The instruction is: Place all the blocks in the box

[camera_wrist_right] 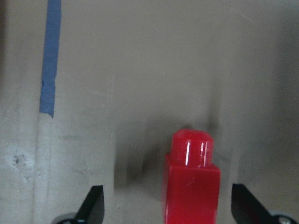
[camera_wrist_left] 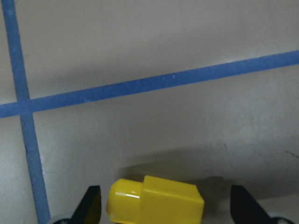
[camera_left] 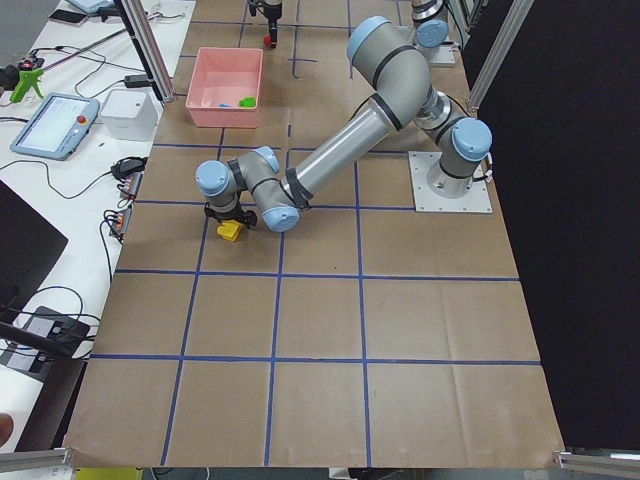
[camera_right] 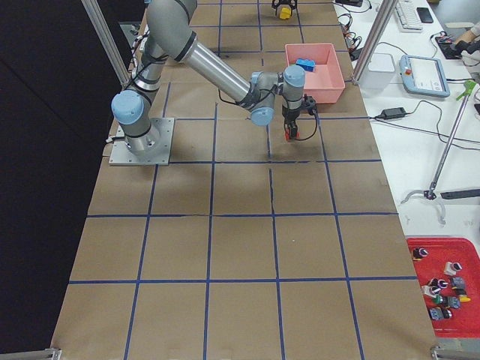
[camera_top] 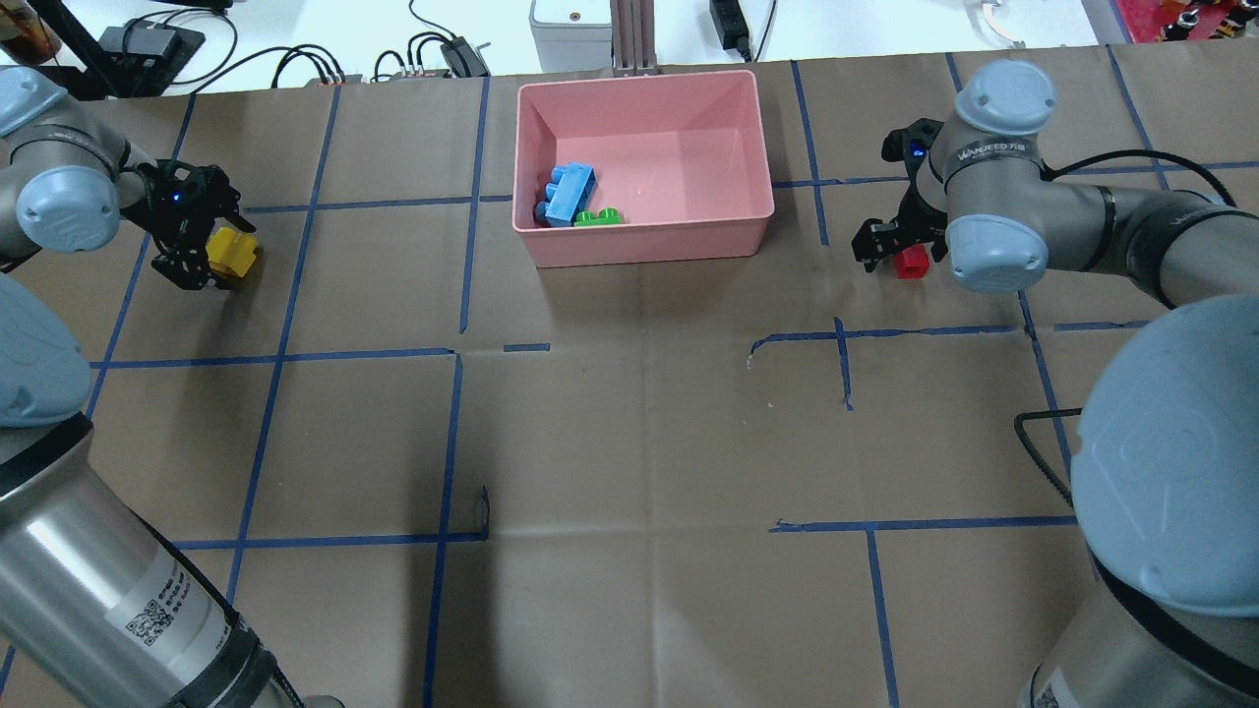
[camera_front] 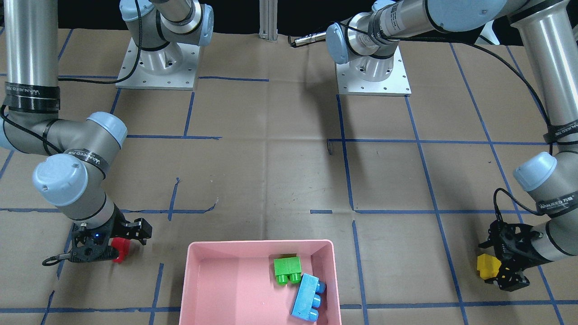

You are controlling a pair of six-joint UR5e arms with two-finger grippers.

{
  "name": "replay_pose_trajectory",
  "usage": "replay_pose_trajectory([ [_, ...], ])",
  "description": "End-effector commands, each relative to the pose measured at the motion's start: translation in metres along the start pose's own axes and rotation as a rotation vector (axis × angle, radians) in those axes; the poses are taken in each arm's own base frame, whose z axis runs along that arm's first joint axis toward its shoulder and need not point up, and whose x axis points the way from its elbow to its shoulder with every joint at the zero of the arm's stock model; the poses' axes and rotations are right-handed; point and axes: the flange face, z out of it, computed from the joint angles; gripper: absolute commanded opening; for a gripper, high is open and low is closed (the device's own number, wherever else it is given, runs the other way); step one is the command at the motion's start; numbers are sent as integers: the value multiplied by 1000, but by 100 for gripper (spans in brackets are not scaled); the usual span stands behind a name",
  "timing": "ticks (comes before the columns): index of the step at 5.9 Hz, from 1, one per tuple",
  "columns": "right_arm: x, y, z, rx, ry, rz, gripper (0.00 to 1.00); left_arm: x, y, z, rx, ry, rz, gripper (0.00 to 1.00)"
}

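Gaping empty, the left pincer [camera_top: 221,246] straddled the yellow brick [camera_wrist_left: 156,203] near the table's [camera_top: 629,442] left edge, the right pincer [camera_wrist_right: 169,205] the red brick [camera_wrist_right: 191,186] opposite; each needed centring before squeezing.

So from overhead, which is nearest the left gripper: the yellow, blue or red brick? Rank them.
1. Yellow brick, between the left gripper's open fingers, far left.
2. Blue brick, inside the box, middle.
3. Red brick, far right.
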Motion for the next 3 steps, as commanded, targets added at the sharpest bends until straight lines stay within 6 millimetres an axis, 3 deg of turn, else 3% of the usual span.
replay_pose_trajectory([
  [1, 4, 3, 4, -17, -4, 10, 100, -2, 5, 0, -11, -10, 3, 97],
  [2, 5, 2, 1, -10, -2, 2, 98, -3, 5, 1, -13, -13, 3, 97],
  [3, 4, 3, 2, -19, -4, -1, 52, 2, 16, 0, -13, -14, -13, 92],
])
